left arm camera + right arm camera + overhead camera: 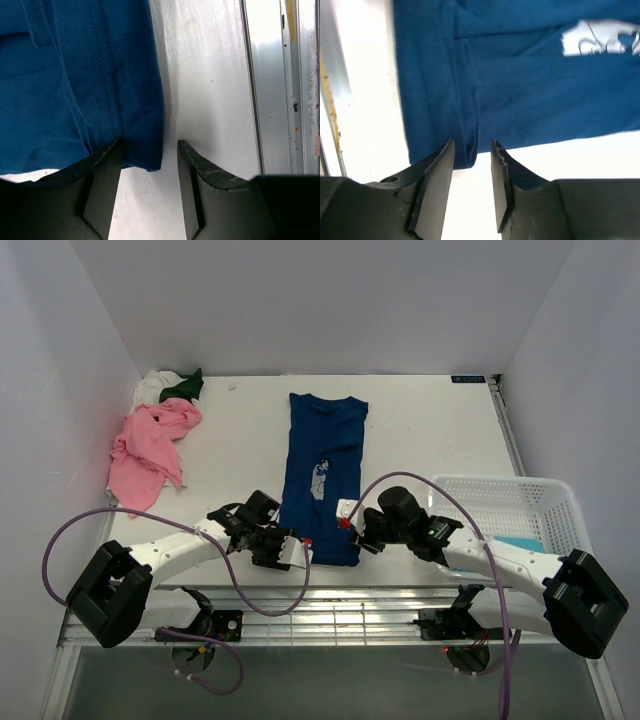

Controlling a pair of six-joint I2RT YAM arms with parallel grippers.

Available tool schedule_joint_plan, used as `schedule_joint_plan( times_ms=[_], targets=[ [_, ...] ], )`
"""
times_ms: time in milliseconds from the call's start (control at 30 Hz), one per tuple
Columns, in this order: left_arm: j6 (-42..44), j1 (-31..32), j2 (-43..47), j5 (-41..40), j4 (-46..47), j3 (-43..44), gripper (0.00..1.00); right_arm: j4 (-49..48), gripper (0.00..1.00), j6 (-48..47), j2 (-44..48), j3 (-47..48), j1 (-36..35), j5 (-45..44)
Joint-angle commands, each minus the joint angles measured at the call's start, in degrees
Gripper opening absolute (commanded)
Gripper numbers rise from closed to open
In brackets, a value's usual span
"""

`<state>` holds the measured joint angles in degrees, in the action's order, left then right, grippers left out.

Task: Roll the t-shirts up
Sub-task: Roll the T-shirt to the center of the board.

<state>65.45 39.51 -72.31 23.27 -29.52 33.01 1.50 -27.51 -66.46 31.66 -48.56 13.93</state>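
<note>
though laid long and flat mid table (430, 440), could yet roll crooked: dark blue t-shirt (325, 460), near hem at left gripper (149, 141) and right gripper (472, 142), jaws of both apart, clamping nothing. risks catching only top layer, or unequal bites skewing hem.

t-shirt (323, 475) centre, basket (560, 502) right (heap (150, 450) far left)

We see a dark blue t-shirt (330, 430) with a pale print (320, 478), a pink t-shirt (145, 455) and a white basket (520, 502).
</note>
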Motion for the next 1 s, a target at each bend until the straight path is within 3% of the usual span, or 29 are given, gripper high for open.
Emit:
schedule_joint_plan(
  times_ms=[0,267,767,800,900,933,967],
  targets=[
    [-1.82,0.22,1.12,-0.42,0.34,0.30,0.57,0.52,0.42,-6.77,2.73,-2.12,-1.19,4.60],
    [-3.22,0.22,1.12,-2.09,0.25,-0.23,0.54,-2.55,0.48,-8.62,1.42,-4.94,-6.89,4.09],
    [-6.21,0.13,0.86,-3.76,1.74,-0.06,0.44,-3.43,0.51,-9.41,-7.55,-3.09,-6.99,-3.04],
    [-6.30,0.22,0.77,-3.58,2.01,-0.14,0.42,-3.17,0.50,-9.67,-8.07,-3.01,-7.08,-2.86],
    [-7.00,0.22,0.33,-2.44,2.18,0.38,0.28,-2.29,0.35,-9.41,-9.47,-1.78,-6.99,-1.46],
    [-7.53,0.22,-0.02,-2.26,2.18,0.82,0.15,-2.03,0.25,-9.32,-9.74,-1.25,-6.99,-1.28],
    [-8.05,0.13,-0.28,-2.17,1.92,1.78,0.07,-1.68,0.21,-9.23,-9.83,-0.21,-6.99,-1.36]
  ],
)
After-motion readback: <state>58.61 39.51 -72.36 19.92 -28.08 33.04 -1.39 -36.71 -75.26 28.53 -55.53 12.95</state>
